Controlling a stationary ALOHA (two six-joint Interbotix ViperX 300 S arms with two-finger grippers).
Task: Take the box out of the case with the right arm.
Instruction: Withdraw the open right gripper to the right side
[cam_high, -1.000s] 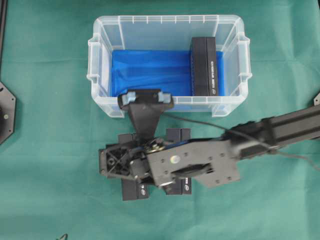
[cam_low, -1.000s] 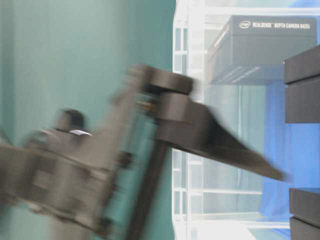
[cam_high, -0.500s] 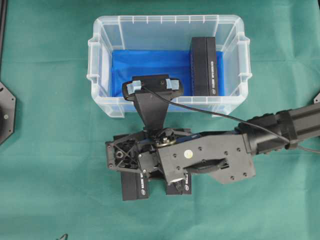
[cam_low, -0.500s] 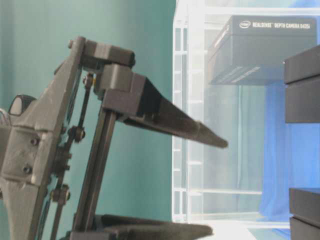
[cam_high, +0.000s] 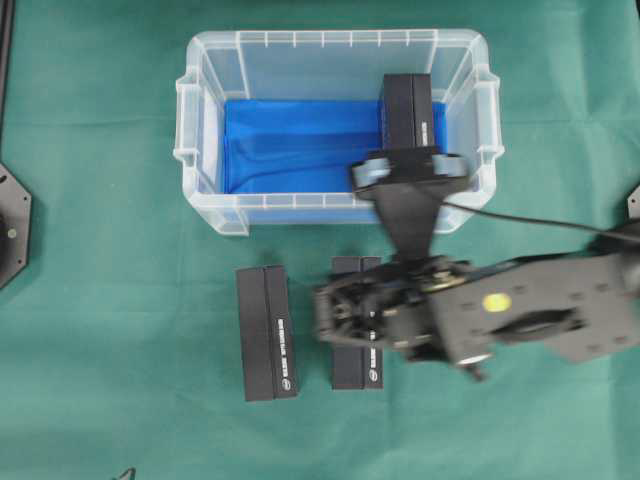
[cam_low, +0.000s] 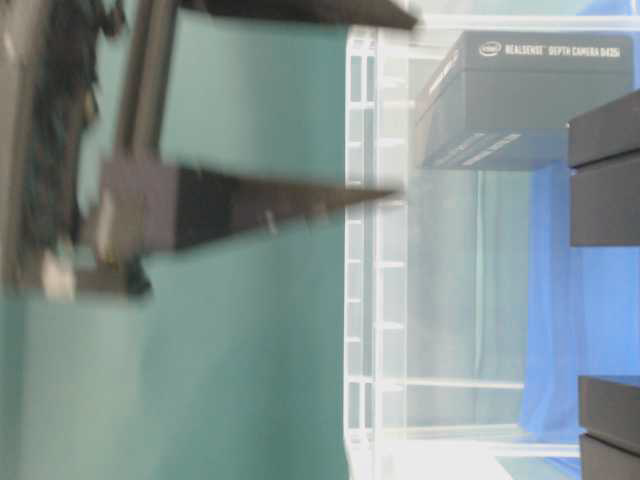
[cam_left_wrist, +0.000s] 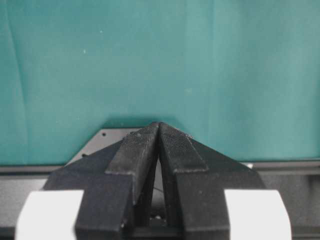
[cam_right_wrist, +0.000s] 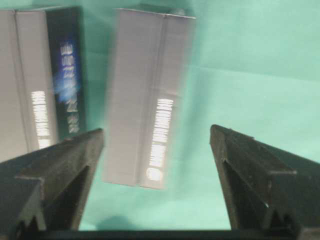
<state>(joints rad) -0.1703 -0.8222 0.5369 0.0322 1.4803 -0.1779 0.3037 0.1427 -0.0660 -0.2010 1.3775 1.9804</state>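
The case (cam_high: 200, 120) is a clear plastic tub with a blue sheet on its bottom, at the top middle of the overhead view. One black box (cam_high: 407, 105) stands inside it against the right end; its near part is hidden under the right arm's camera mount. The box (cam_low: 520, 100) also shows through the case wall (cam_low: 375, 300) in the table-level view. My right gripper (cam_high: 345, 318) hangs in front of the case, over the table, open and blurred. Its fingers (cam_right_wrist: 75, 155) stand wide apart with nothing between them. My left gripper (cam_left_wrist: 159, 126) is shut and empty above green cloth.
Two more black boxes lie on the green cloth in front of the case: one to the left (cam_high: 266, 332), one (cam_high: 356, 345) partly under the right gripper. Both show in the right wrist view, the nearer box (cam_right_wrist: 150, 100) ahead of the fingers. A black base plate (cam_high: 12, 220) sits at the left edge.
The right arm has swung rightward, from the case's left front to its right front, where its camera mount now covers part of the box. Its fingers stayed open.
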